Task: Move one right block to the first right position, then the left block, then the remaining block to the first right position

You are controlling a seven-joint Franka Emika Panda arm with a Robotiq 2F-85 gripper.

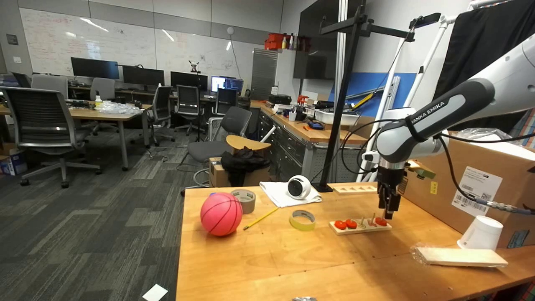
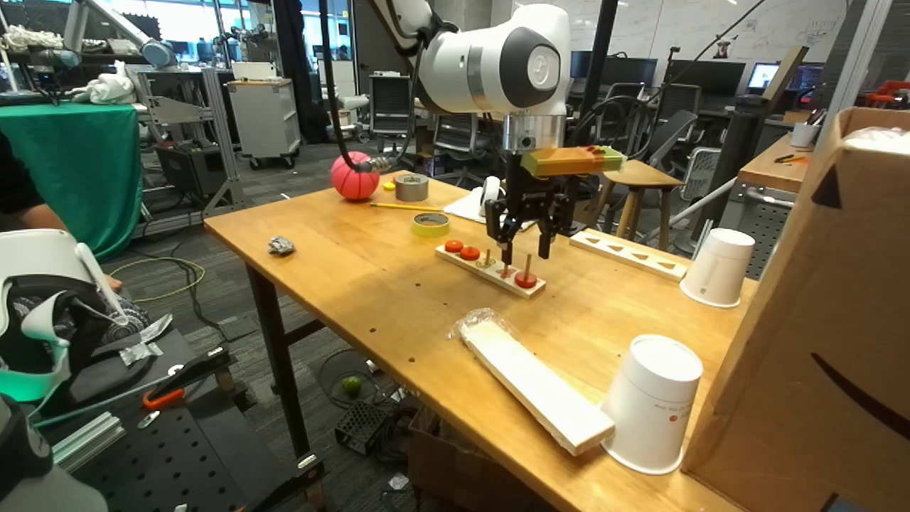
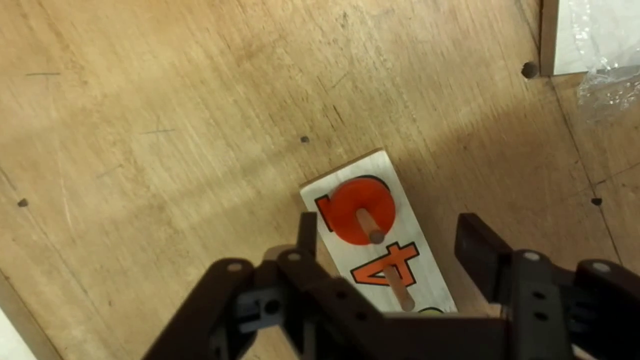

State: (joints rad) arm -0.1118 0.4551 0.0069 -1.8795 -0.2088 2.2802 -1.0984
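Arm enters from the right edge in an exterior view, sloping down to the wrist. Gripper hangs beneath the wrist, pointing down in both exterior views. In wrist view, its two dark fingers stand apart, with a gap between them.

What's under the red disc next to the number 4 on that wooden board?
Under the red disc lies the wooden board, with parts of a black-outlined orange marking showing past the disc's edge. The rest is covered, so I can't tell what it shows.
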